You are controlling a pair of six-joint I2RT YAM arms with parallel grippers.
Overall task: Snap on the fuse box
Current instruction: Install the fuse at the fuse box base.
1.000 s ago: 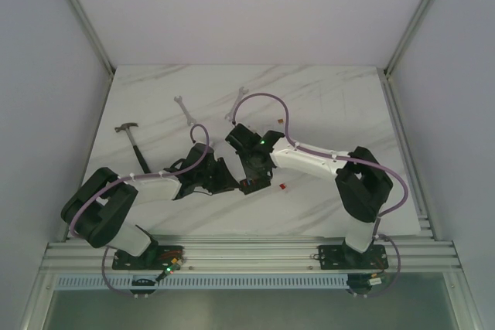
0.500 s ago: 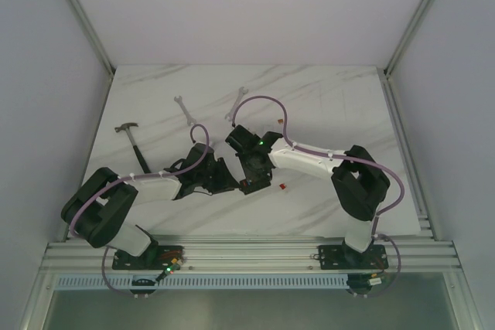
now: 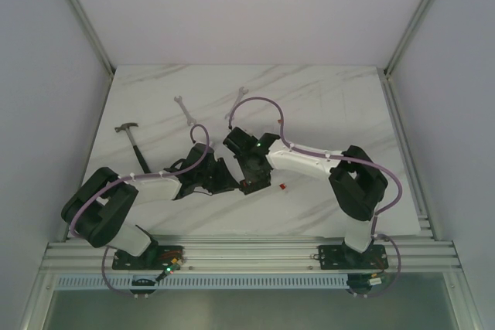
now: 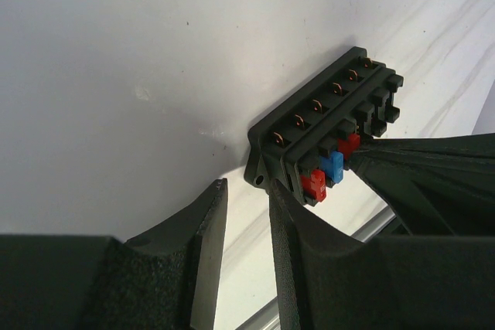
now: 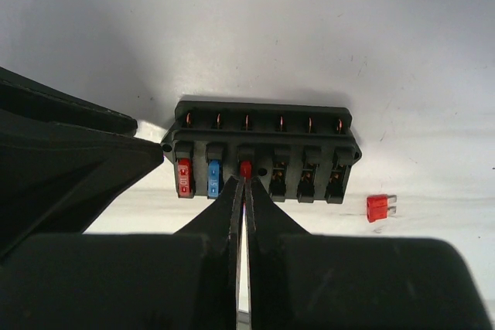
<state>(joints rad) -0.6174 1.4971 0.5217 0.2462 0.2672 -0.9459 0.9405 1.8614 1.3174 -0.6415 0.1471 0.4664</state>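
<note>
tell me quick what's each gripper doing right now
Left gripper: partly open, holding nothing, tips beside the fuse box.
Right gripper: shut, tips on a red fuse in the box.

I've got the left arm (image 3: 151, 187) stretched rightward, left gripper (image 4: 246, 185) narrowly parted; the right arm (image 3: 305, 158) bends leftward, right gripper (image 5: 242, 181) pinched fully closed.

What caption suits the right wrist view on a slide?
Shut jaws reach a red fuse in the third slot of the fuse box; another red fuse lies loose nearby.
</note>
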